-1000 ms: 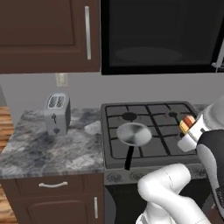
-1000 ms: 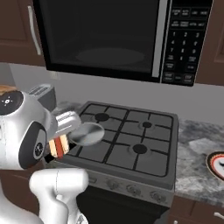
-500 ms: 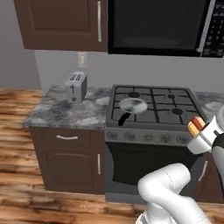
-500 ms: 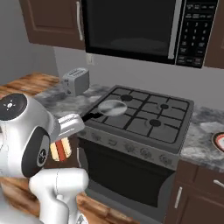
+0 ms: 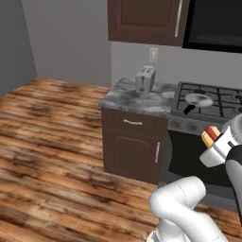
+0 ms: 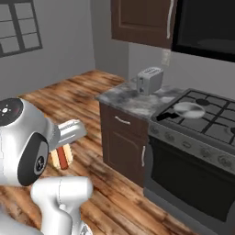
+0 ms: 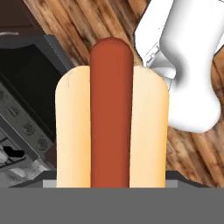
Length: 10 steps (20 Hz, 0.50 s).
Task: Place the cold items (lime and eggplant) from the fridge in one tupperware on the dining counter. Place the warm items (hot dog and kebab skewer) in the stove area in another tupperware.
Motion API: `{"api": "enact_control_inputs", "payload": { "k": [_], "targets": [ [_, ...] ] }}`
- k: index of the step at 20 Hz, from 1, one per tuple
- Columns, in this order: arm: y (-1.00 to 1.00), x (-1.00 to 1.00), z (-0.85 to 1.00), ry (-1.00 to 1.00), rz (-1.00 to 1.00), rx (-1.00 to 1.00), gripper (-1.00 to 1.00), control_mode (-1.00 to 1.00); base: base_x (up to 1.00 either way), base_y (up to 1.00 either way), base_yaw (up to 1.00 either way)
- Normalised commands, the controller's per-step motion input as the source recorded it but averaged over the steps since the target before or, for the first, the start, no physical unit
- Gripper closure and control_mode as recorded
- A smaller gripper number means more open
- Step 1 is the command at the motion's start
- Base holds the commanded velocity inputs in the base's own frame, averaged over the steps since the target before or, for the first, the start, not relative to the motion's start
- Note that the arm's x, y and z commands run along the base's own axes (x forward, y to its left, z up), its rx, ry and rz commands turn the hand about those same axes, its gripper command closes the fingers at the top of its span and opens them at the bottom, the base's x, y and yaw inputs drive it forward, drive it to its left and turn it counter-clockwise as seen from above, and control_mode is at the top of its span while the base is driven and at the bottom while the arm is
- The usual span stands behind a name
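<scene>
At arm's end: hot dog (image 7: 112,116) is held in the end effector (image 5: 213,142), jaws clamped on the bun's two sides
hot dog, left base view: seen end-on (image 5: 210,135) at the white hand, in front of the stove's front edge, up off the floor
hot dog, right base view: seen (image 6: 62,157) under the hand, low at left, above the floor
hot dog, hand view: bun with red sausage down the middle is seen lengthwise, over floor and stove corner
end effector, right base view: pale body (image 6: 69,137) is seen just above the bun; fingertips can't be made out
stove (image 5: 208,111): gas, dark grates, knobs along the front, dark oven door below
pan (image 5: 198,100): grey, set on the near left burner, dark handle pointed to the stove front; also seen in right base view (image 6: 186,110)
worktop (image 5: 137,97): grey marble, just left of the stove, touching it
toaster (image 5: 145,79): silver, upright, at the back of the worktop by the wall; right base view (image 6: 149,80)
cabinet (image 5: 132,146): dark brown, under the worktop, drawer over a door, pale handles
upper cabinet (image 5: 146,21): dark brown, above the toaster
microwave (image 5: 215,23): black, above the stove
outlet (image 5: 153,55): white, on the wall over the toaster
floor (image 5: 52,156): wood planks
</scene>
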Motion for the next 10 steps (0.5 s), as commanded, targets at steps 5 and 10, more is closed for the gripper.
{"api": "enact_control_inputs", "payload": {
  "k": [5, 10],
  "targets": [
    [0.0, 0.0, 0.0, 0.0, 0.0, 0.0, 1.0, 1.0, -1.0, 0.07, 0.19],
    [0.0, 0.0, 0.0, 0.0, 0.0, 0.0, 1.0, 1.0, -0.92, 0.01, -0.13]
  ]
}}
